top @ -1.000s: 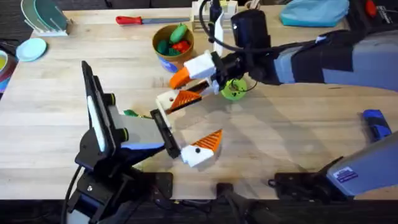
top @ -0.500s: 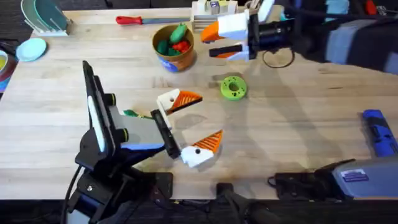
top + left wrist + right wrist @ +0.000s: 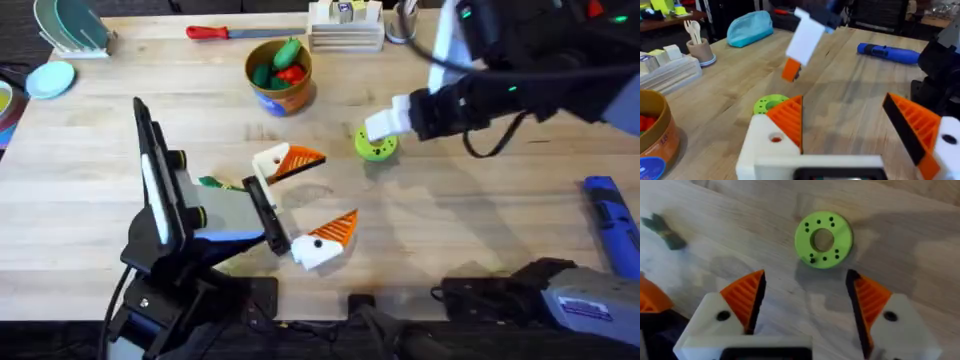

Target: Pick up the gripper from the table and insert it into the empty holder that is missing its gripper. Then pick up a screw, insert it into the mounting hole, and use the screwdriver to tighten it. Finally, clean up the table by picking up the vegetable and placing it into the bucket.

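A flat green ring disc [image 3: 375,143] with small holes lies on the wooden desk [image 3: 480,230]. A red-handled tool [image 3: 235,32] lies at the far edge. A light blue pouch [image 3: 751,27] sits near a cup of wooden spoons [image 3: 699,46]. A small blue dish [image 3: 50,79] sits far left.

One bucket [image 3: 279,77] near the bench's far edge, holding two green toy vegetables and one red. One green ring disc [image 3: 375,145], one red-handled tool [image 3: 226,32], one blue screwdriver [image 3: 612,213] at the right edge. Two arms, two grippers.
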You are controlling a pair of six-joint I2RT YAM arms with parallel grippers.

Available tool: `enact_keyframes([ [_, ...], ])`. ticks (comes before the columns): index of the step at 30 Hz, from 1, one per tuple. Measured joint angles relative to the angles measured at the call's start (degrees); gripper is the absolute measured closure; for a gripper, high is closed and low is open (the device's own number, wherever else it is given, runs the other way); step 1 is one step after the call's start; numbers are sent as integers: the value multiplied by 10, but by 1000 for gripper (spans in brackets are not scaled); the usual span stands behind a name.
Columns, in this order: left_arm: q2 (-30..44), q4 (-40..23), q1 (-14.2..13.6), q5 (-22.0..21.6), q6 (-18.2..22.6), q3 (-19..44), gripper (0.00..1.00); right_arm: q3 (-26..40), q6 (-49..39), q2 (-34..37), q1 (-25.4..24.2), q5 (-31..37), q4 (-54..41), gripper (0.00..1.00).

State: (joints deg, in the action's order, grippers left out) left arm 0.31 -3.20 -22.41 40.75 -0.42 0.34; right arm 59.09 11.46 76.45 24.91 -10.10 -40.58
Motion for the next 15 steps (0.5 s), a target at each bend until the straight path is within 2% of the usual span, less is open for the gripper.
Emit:
enact_keyframes([
  [5, 0, 0, 0, 0, 0, 0, 7, 0, -16, 49, 60, 85, 11, 240],
  [11, 0, 0, 0, 0, 0, 0, 7, 0, -7, 102, 80, 124, 26, 551],
  [15, 0, 0, 0, 0, 0, 0, 7, 0, 4, 126, 82, 133, 28, 621],
])
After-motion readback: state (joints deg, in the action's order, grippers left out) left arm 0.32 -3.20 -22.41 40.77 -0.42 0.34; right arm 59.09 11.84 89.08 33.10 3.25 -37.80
